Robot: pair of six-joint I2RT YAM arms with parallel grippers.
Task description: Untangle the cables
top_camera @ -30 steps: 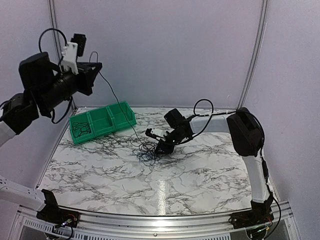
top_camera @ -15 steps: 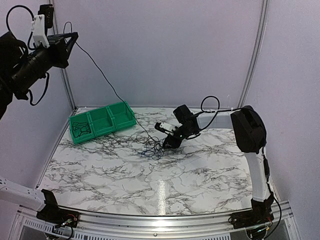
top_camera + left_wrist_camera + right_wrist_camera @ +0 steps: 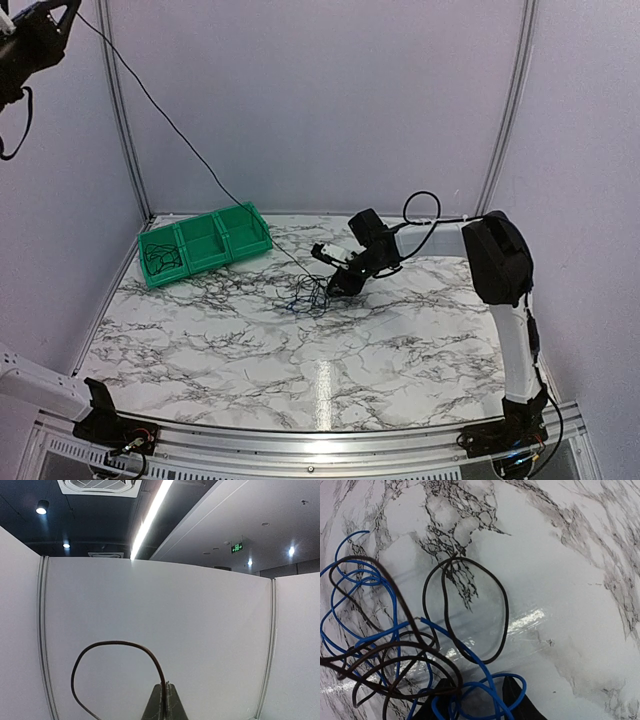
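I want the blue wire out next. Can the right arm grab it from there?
Probably yes. The right gripper is down at the tangle, jaws apart, with a loop of blue wire lying between them. Black wires cross it, so they may drag along.

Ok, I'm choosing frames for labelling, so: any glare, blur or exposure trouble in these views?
Top external: sharp, a glare streak on the table. Right wrist: cables crisp, a small shiny patch beside them. Left wrist: ceiling strip light blown out, left pincer a dark silhouette.
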